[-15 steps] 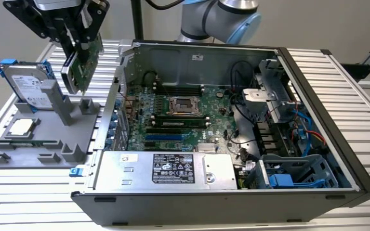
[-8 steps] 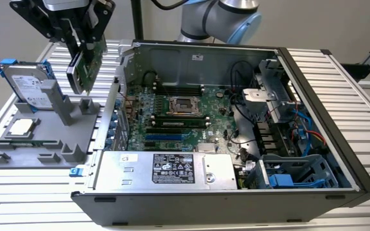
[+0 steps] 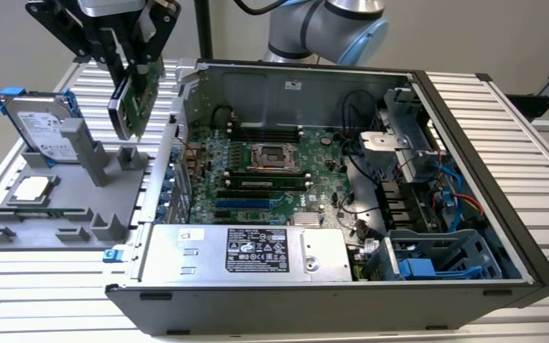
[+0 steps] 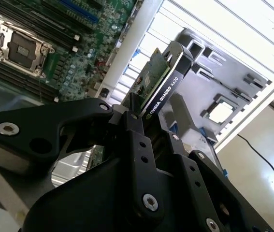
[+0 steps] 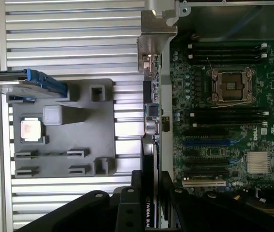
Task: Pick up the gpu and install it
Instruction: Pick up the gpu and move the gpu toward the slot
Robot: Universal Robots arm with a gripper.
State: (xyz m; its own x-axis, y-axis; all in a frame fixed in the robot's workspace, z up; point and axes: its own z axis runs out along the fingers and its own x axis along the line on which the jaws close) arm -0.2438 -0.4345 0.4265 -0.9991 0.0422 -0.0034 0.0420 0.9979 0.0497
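Gripper [image 3: 136,64] is clenched on the gpu [image 3: 131,100]. In the second wrist view the fingers [image 4: 133,133] pinch the card [image 4: 162,79] across its thickness, shroud face on one side and green board on the other.

Position: the gpu hangs edge-down in the air, clear of everything. It is above the gap between the grey fixture [image 3: 26,230] and the open case [image 3: 465,100], near the case's wall on the exterior view's left. In the first wrist view the card [image 5: 148,193] lines up roughly along that wall, beside the motherboard [image 5: 223,125]. It is not yet in a slot.

Handling, my judgement: stiff, light and flat, but fragile. The board carries small parts and a bare edge connector. Best held as now, at one end, with the connector edge left free. The smooth shroud could slip if the card is pushed hard.

Counts:
- gpu: 1
- case: 1
- fixture: 1
- drive [image 3: 38,125] with blue rails, standing in the fixture: 1
- square chip [image 3: 32,189] lying flat on the fixture: 1
- processor socket [image 3: 272,153]: 1

I cannot count the RAM sticks reliably.
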